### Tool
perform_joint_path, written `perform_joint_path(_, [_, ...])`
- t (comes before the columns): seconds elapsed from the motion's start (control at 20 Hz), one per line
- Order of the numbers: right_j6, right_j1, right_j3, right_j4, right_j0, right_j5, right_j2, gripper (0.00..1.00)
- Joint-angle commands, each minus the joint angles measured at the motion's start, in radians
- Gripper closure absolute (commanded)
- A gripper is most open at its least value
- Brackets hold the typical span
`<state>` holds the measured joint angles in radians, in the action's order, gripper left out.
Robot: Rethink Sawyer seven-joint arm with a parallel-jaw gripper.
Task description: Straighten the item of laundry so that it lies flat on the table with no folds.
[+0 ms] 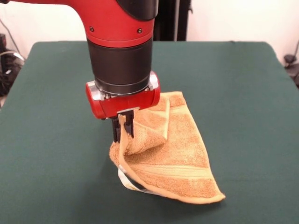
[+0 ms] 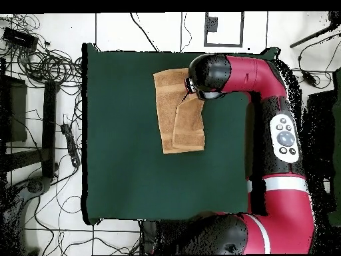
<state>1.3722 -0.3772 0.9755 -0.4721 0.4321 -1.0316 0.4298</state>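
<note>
On the table (image 1: pixel 56 140), the gripper (image 1: pixel 122 132) pinches the folded towel's (image 1: pixel 177 163) edge, long axis front-to-back.

Arm (image 2: pixel 266 80) reaches over table (image 2: pixel 133 173), its wrist head covering the gripper itself. Towel (image 2: pixel 174 110) lies partly beneath that head and spreads away from it toward the table's middle. One flap is folded over the rest; folds remain.

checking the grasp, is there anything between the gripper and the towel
Nothing: in the front view the gripper is shut on a lifted edge of the towel, in direct contact. The rest drapes onto the table.
</note>
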Motion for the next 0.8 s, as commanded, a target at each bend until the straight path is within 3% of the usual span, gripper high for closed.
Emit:
perform_joint_path(0.05, [-0.316, 0.024, 0.063, -0.049, 0.004, -0.006, 0.077, 1.0])
perform_joint_path(0.8, [-0.396, 0.02, 0.059, -0.086, 0.036, -0.008, 0.081, 1.0])
